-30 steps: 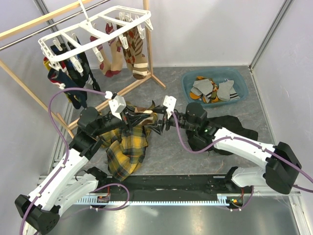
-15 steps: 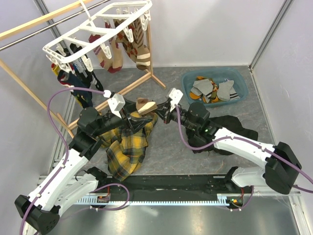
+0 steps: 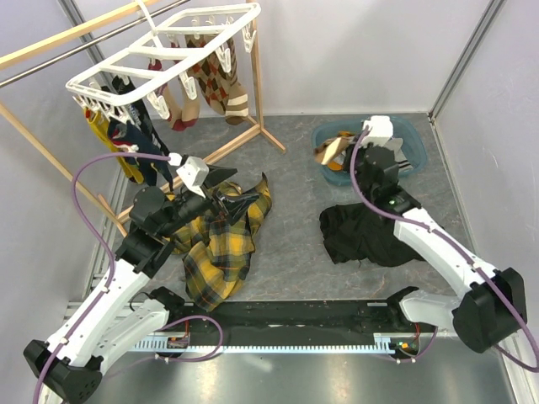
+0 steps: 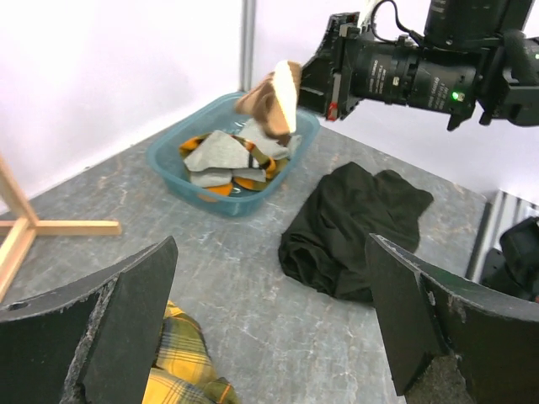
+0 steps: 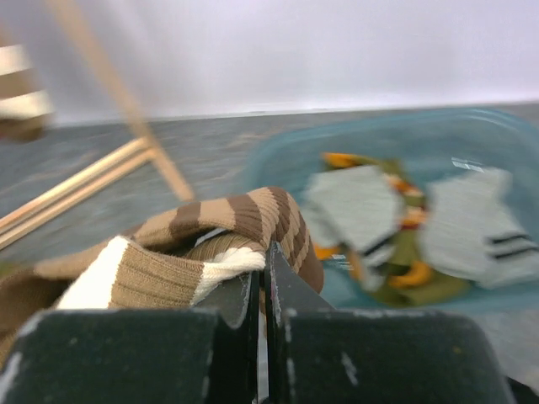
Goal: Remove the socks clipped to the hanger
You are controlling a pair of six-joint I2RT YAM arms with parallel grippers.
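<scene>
Brown-and-tan ribbed knit marked the one sock off the clips.

Top view: the right gripper was clamped on this striped sock and held it at the left end of the blue basin. The left gripper stood wide open and empty above the yellow plaid cloth. The white hanger hung at far left on the wooden rack. Several socks were clipped beneath it, argyle at the back, navy and mustard at the front.

Left wrist view: the fingers were spread apart with nothing between them. Beyond them the striped sock dangled over the basin, which held loose socks in grey and orange. A black garment lay on the floor just beside the basin.

Right wrist view: the jaws were pressed flat together on the sock's cuff. The basin showed blurred beyond and to the right.

Finding: the step in hand was dropping one freed sock. The next move called for carrying it over the basin's middle and parting the jaws, after which an arm would have to go to the hanger again.

Obstructions: the rack's post and slanted legs stood clear of the way to the basin. The hanger hung loose and would likely swing under a pull.
</scene>
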